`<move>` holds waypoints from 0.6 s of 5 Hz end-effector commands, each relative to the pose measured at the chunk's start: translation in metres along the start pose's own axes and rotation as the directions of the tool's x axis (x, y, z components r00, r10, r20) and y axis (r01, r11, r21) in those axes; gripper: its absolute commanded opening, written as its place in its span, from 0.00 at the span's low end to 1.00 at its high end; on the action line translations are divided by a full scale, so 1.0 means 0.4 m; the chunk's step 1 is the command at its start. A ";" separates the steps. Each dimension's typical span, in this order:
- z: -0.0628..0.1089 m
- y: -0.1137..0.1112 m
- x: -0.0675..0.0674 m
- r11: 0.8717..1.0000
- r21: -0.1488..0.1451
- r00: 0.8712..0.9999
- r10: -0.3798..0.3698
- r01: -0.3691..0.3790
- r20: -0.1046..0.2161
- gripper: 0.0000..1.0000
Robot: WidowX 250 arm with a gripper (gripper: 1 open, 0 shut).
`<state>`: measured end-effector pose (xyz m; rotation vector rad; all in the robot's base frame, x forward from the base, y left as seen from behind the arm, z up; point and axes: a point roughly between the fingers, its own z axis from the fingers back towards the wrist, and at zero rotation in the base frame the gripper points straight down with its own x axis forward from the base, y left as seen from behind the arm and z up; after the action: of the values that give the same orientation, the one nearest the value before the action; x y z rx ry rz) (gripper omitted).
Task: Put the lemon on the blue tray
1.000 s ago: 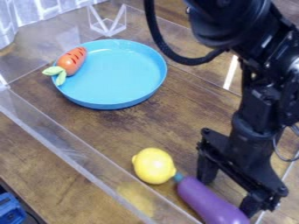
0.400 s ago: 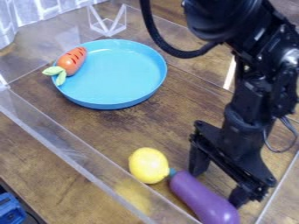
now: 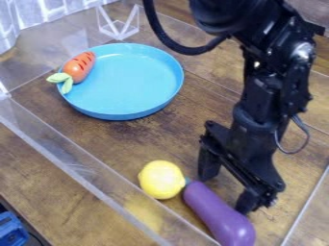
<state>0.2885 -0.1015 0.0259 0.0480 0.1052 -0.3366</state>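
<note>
My end effector [image 3: 236,181] points straight down with jaws spread wide and empty, low over the counter [image 3: 154,139]. The lemon [image 3: 162,179] lies just to its left in this view, near the purple eggplant [image 3: 218,212]; its long axis is hard to tell. Count: one lemon, one eggplant, one carrot [image 3: 75,68], one blue tray [image 3: 126,82], well apart up-left

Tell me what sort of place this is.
Probably a robot test bench, not a real kitchen: toy food, a lemon, eggplant and carrot, lies on a wooden table fenced by clear plastic walls.
</note>
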 end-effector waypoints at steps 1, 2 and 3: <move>0.062 0.027 0.031 0.999 0.006 0.995 -0.038 0.037 0.090 1.00; 0.045 0.055 0.002 0.998 0.011 0.995 -0.069 0.069 0.075 1.00; 0.045 0.085 -0.021 0.991 0.027 0.989 -0.132 0.131 0.059 1.00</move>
<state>0.2848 -0.0690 0.0253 0.0547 0.1153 -0.4741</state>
